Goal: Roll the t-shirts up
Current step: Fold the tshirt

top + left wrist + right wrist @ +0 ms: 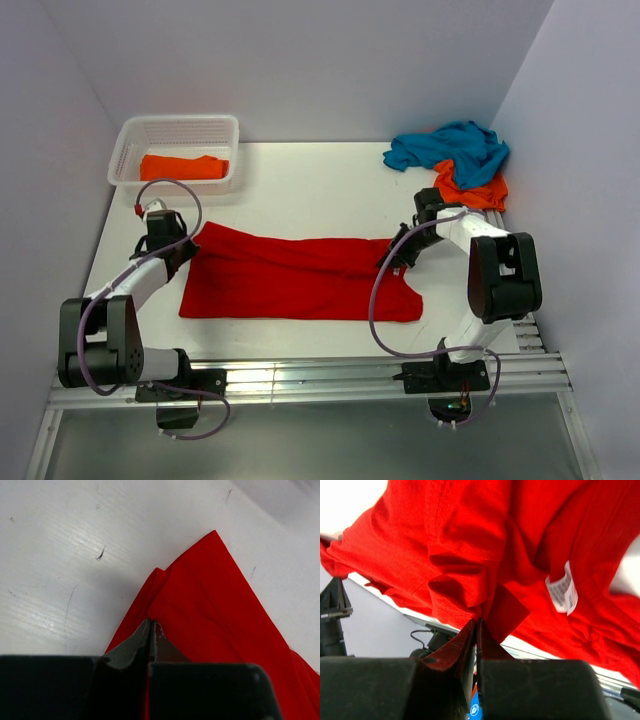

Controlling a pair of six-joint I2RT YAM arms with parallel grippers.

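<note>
Evidently we are partway, pinching each end of the bright red cloth t-shirt (300, 280), unrolled mid-frame, in our left gripper (151, 624) and right gripper (476, 624), with an orange cloth shirt (183, 167) sitting in the white lattice basket (180, 120) upper left and a teal cloth shirt (450, 145) and second orange shirt (478, 192) waiting upper right.

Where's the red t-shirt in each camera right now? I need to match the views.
Top external: red t-shirt spread flat mid-frame, left to right.
Left wrist: right half, running up from the left gripper.
Right wrist: fills most of the frame above the right gripper.
Shared landmark: the white table bordering it.
</note>
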